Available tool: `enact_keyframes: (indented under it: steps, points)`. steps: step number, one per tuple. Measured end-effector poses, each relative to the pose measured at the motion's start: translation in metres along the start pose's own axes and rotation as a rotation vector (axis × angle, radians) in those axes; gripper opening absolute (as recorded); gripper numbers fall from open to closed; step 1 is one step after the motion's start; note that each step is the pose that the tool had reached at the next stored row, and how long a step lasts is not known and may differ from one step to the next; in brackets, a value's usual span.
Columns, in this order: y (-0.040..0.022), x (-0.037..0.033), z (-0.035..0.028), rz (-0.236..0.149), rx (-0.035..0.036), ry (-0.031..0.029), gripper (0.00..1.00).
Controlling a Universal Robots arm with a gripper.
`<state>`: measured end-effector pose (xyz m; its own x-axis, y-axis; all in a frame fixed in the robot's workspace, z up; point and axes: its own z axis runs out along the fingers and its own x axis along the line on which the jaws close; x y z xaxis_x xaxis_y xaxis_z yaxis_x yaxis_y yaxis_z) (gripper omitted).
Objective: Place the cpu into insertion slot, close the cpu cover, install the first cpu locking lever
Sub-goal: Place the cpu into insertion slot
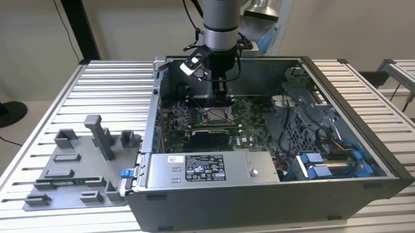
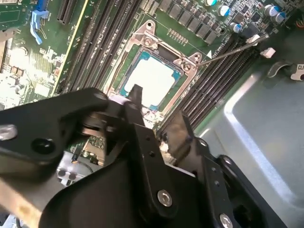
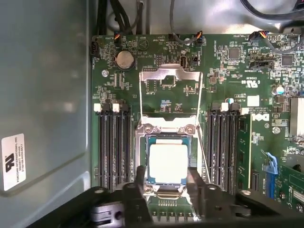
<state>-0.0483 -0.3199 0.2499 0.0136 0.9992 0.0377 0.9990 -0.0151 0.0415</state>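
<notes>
Light: bright, even, from above.
Glare: cpu (image 3: pixel 167 163) top washed white in both wrist views.
Shadow: soft, inside computer case (image 1: pixel 259 206).

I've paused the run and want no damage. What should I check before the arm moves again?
1. cpu lying flat in the insertion slot: ok.
2. cpu cover closed: not ok, it stands flipped open.
3. locking lever latched: not ok, it is swung free.
4. gripper open: ok.
5. Fingers clear of the cpu: cannot tell, they straddle its near edge.
</notes>
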Motion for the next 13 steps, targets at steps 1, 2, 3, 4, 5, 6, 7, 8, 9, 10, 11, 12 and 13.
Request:
enact_keyframes:
  steps: [1,2,3,4,5,6,7,8,9,10,11,12,13]
  points:
    - [0.0,0.0,0.0,0.0,0.0,0.0,0.0]
    - [0.0,0.0,0.0,0.0,0.0,0.0001,0.0]
    - [0.0,0.0,0.0,0.0,0.0,0.0002,0.0]
    - [0.0,0.0,0.0,0.0,0.0,0.0002,0.0]
    - [0.0,0.0,0.0,0.0,0.0,0.0002,0.0]
    - [0.0,0.0,0.0,0.0,0.0,0.0002,0.0]
    - [0.0,0.0,0.0,0.0,0.0,0.0003,0.0]
    - [0.0,0.0,0.0,0.0,0.0,0.0003,0.0]
    - [0.0,0.0,0.0,0.0,0.0,0.0003,0.0]
    - [0.0005,-0.0001,0.0,0.0,0.0,0.0004,0.0]
    - [0.0027,-0.0001,0.0001,0.0,0.0005,0.0004,0.0]
    - [0.0071,-0.0002,0.0003,0.0,0.0015,0.0003,0.0]
    - [0.0113,-0.0003,0.0005,0.0,0.0018,0.0004,0.0]
